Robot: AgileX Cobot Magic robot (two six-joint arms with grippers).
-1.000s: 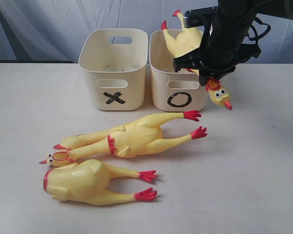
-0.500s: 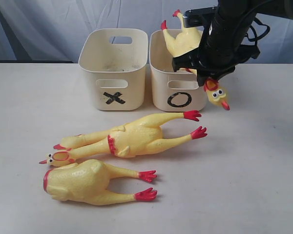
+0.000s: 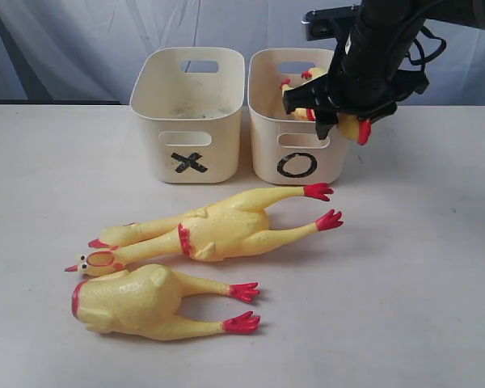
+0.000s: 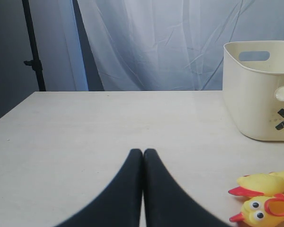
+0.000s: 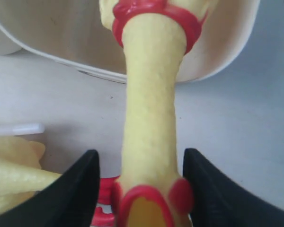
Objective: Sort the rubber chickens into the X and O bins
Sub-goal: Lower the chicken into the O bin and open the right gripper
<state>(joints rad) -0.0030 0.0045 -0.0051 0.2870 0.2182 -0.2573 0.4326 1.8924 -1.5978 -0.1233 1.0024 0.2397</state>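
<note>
right tool (image 5: pixel 140 152) spread apart, fingers (image 5: pixel 78 189) flanking without squeezing the neck of a rubber chicken (image 5: pixel 151 94), its body inside the o bin (image 3: pixel 267 153), head hanging outside the rim, left tool (image 4: pixel 143 153) clenched on nothing, well above the desk (image 4: pixel 85 123)

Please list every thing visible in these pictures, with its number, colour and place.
X bin: one, cream, back of the table.
O bin: one, cream, beside the X bin.
whole chicken: one, yellow and red, lying before the bins.
headless body: one, yellow, red feet, front of the table.
third chicken: one, yellow and red, body in the O bin, neck over its rim.
table: one, pale.
curtain: one, bluish white, behind the table.
left fingers: black, shut, empty, well above the table.
right fingers: black, open, either side of the third chicken's neck.
</note>
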